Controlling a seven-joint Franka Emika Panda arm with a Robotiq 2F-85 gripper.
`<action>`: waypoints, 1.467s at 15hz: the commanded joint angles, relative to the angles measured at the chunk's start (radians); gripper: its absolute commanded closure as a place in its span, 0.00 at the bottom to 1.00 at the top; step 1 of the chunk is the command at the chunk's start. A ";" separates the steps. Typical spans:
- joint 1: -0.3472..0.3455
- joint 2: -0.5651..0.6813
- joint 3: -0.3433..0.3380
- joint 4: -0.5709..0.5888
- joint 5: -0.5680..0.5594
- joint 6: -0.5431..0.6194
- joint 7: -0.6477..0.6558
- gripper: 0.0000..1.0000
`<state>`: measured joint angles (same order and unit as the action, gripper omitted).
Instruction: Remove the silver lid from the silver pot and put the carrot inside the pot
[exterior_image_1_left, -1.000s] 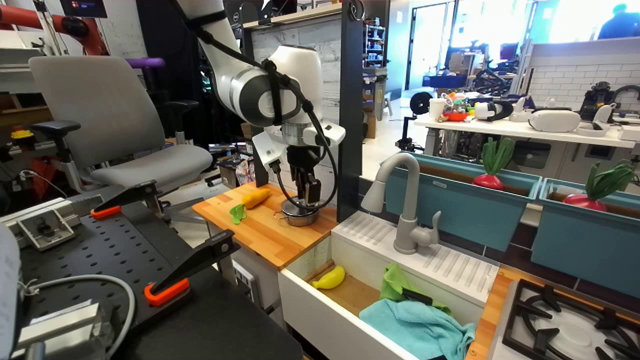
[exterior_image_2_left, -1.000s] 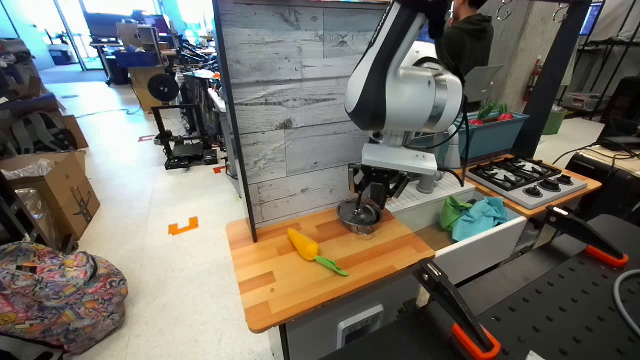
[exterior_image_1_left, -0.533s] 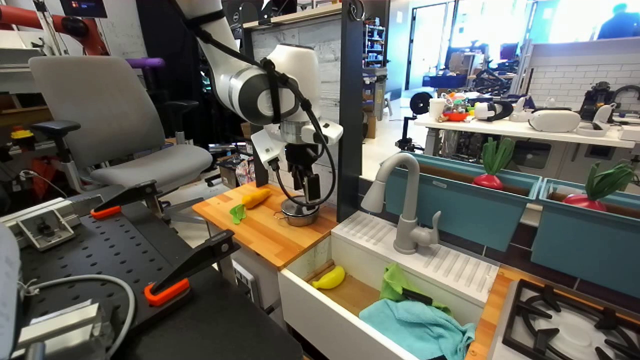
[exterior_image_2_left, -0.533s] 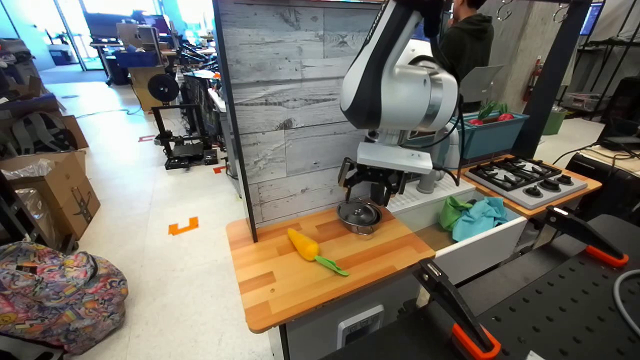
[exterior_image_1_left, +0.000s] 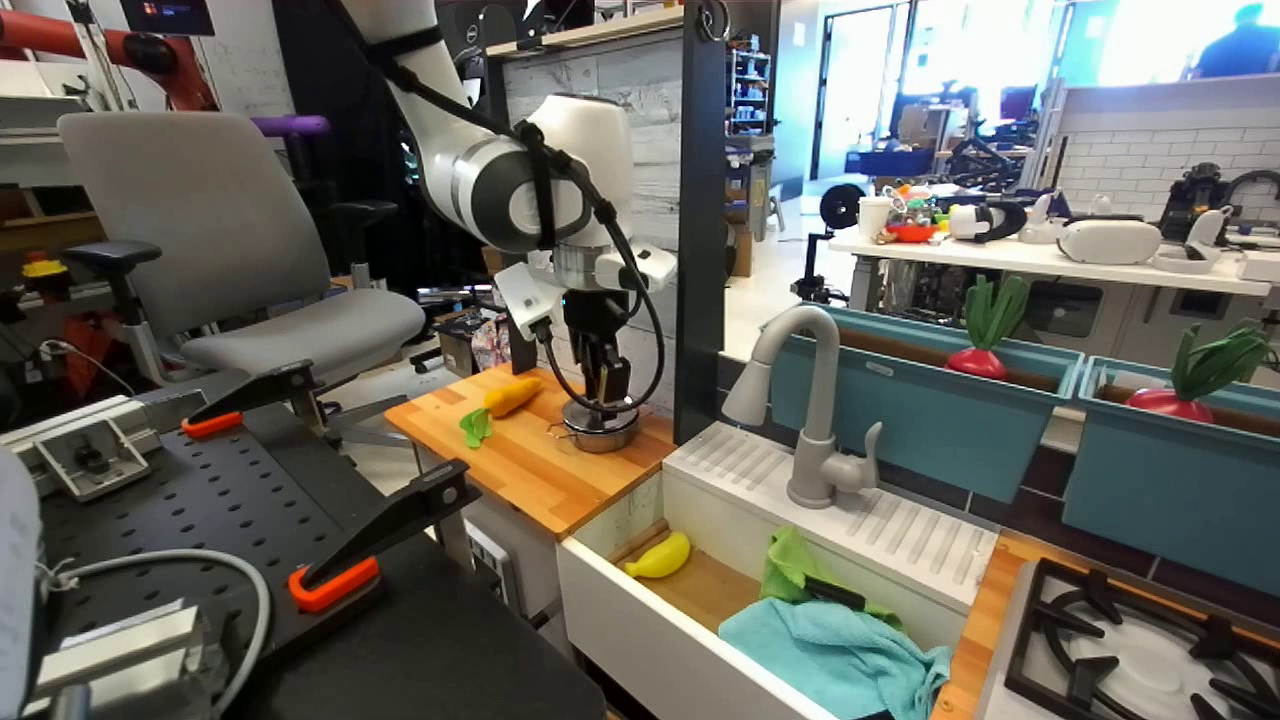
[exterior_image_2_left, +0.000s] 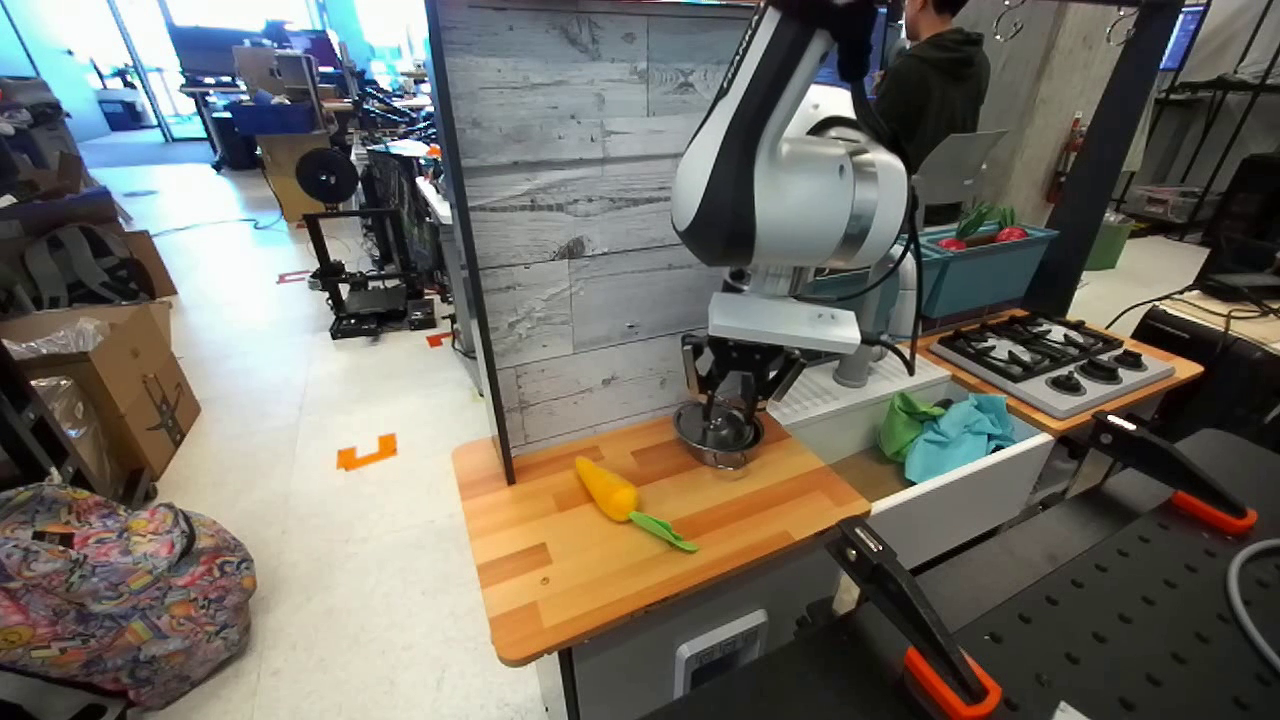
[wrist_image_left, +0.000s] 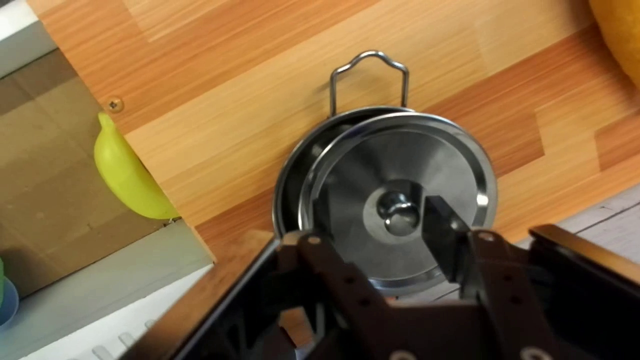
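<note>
The silver lid (wrist_image_left: 345, 165) lies on the silver pot (wrist_image_left: 292, 185), shifted to one side so a crescent of the dark inside shows. The pot stands on the wooden counter in both exterior views (exterior_image_1_left: 600, 441) (exterior_image_2_left: 722, 461). My gripper (wrist_image_left: 377, 215) is partly open just above the lid, its fingers on either side of the knob. The right finger is close to the knob; a gap shows at the left finger. The yellow-orange carrot (exterior_image_2_left: 608, 490) with its green end lies on the counter near the pot; only its edge shows in the wrist view (wrist_image_left: 620, 35).
A plank wall (exterior_image_2_left: 600, 250) rises right behind the pot. The sink (exterior_image_1_left: 700, 590) beside the counter holds a yellow banana (exterior_image_1_left: 660, 556) and green and blue cloths (exterior_image_1_left: 840, 645). A grey tap (exterior_image_1_left: 815, 420) stands behind the sink. The pot's wire handle (wrist_image_left: 370, 55) sticks out over the counter.
My gripper's fingers spread wider half a second ago and have now drawn closer together around the knob. The arm shifted slightly sideways. Lid, pot and carrot have not moved.
</note>
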<state>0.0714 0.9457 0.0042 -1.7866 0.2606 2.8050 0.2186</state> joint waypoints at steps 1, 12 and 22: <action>0.021 0.009 -0.028 0.023 -0.033 -0.037 0.034 0.80; 0.026 0.004 -0.036 0.035 -0.038 -0.055 0.039 0.74; 0.023 0.010 -0.030 0.047 -0.032 -0.063 0.048 0.07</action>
<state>0.0820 0.9457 -0.0157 -1.7655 0.2536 2.7696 0.2332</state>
